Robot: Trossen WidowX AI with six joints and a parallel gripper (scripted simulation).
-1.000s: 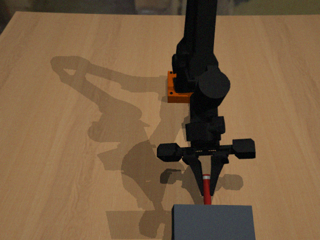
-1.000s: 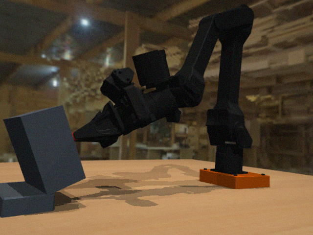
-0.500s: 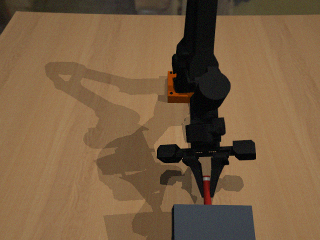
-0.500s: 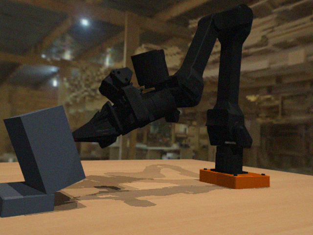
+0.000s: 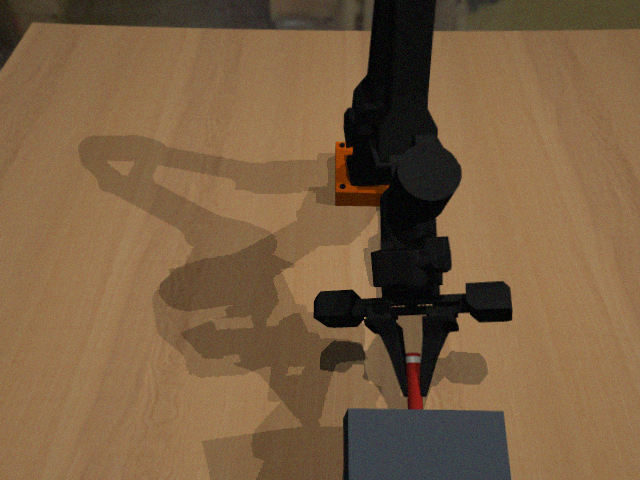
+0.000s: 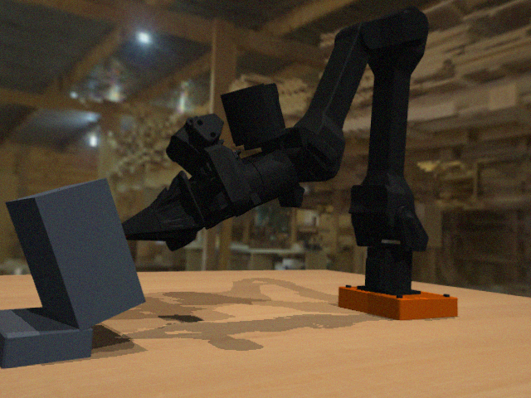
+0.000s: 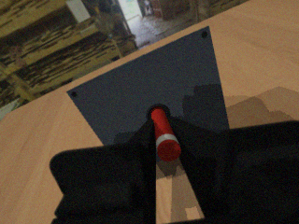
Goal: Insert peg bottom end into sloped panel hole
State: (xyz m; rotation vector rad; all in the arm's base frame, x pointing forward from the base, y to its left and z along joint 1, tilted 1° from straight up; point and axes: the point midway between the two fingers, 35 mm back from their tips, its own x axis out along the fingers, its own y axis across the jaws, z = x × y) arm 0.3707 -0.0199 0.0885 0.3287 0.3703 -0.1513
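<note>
Wooden table [image 5: 155,77], blurred timber racks [image 6: 471,85] behind, ceiling lamp [image 6: 143,37]

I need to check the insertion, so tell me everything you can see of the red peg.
The red peg is a smooth, round, glossy rod with a white band near its back end. It lies along the gripper's axis, clamped between the two black fingers. Its front end sits in the round hole of the dark grey sloped panel; its depth inside cannot be seen.
</note>
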